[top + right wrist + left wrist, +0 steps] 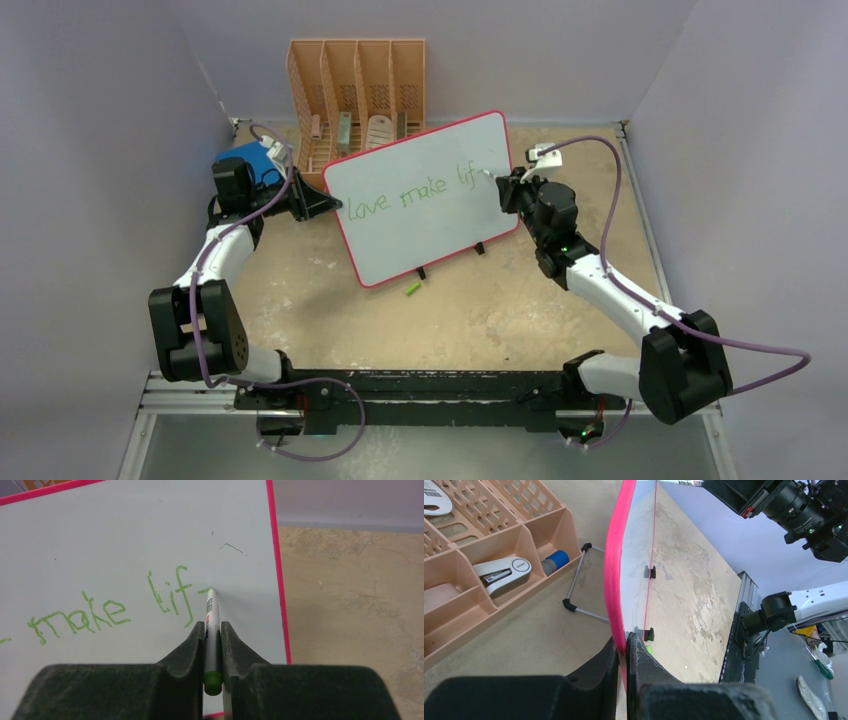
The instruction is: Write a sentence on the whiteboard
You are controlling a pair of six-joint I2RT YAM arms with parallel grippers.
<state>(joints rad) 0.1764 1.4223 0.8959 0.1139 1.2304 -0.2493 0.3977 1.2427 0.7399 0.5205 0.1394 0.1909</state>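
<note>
The right tool [212, 625] is clamped on one marker [212, 607]. The marker's green end sits low between the two fingers, and its tip touches the whiteboard [125, 535] at a short green dash just right of the "f". In the wrist view this falls at frame center, close to the board's pink right rim.

The sentence [400, 197] runs in one line across the board's upper half, at the center of the top view. It has three green words: "love", "make" and an unfinished "lif".

The left tool [624, 642] is closed on the board's left edge, with one finger on each face of the pink rim. The one board stands tilted on two black feet [421, 272] at the middle of the tabletop [500, 320]. A wire stand [584, 580] shows behind it in the left wrist view.

One small green cap [411, 290] lies on the tabletop just below the board's lower edge. One orange rack [357, 80] with four slots stands at the upper center, behind the board. One blue book [250, 160] lies at the upper left, beside the left arm.
</note>
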